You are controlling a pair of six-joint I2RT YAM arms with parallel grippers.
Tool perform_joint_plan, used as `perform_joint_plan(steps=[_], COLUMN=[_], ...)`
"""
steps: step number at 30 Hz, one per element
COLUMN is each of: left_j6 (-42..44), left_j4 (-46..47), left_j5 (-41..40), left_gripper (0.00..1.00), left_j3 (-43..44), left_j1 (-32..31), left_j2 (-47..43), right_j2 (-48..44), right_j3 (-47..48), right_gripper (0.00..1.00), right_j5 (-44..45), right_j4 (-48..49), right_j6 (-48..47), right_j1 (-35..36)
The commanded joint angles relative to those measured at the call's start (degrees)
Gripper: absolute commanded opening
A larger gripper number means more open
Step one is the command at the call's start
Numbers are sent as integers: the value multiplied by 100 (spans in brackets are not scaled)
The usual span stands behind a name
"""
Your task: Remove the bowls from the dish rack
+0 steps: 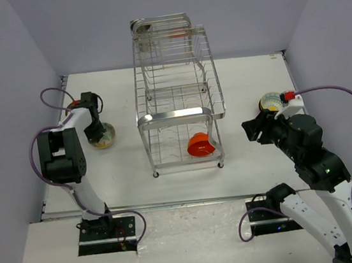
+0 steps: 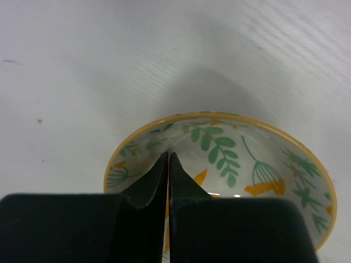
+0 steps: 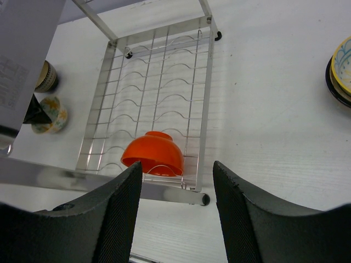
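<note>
Nearest, the right gripper (image 3: pixel 175 166) hangs with its jaws apart and nothing between them, facing the dish rack (image 1: pixel 180 115) from the right. In the rack's lower tier, near the front right corner, the orange-red bowl (image 3: pixel 153 154) lies tilted on the wires. Just past the right arm, a stack of bowls (image 1: pixel 274 101) sits on the table (image 1: pixel 246 78), partly covered by the wrist and cut off at the wrist view's edge. Left of the rack, the left gripper (image 2: pixel 167 156) has its jaws pressed together, tips over the inside of the pale leaf-patterned bowl (image 2: pixel 230 148). Whether they touch it I cannot tell. Next to that bowl, a dark-banded bowl (image 3: pixel 47 75) is half hidden. On the far upper tier, a reddish shape (image 1: pixel 177 35) is too unclear to identify.
</note>
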Motion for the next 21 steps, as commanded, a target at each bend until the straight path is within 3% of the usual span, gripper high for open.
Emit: perform_joint_plan(steps=[1, 21], left_j6=[-7, -104], left_j4=[-186, -134], left_j5=[-413, -79], left_gripper=[0, 0], left_j3=[-106, 387], left_j1=[360, 1415], left_j2=[-315, -122], right_j2=[-10, -37], right_j3=[41, -100], right_gripper=[56, 56], right_j5=[-84, -67], right_j4=[116, -16], right_j6=[0, -193], right_j1=[-29, -29])
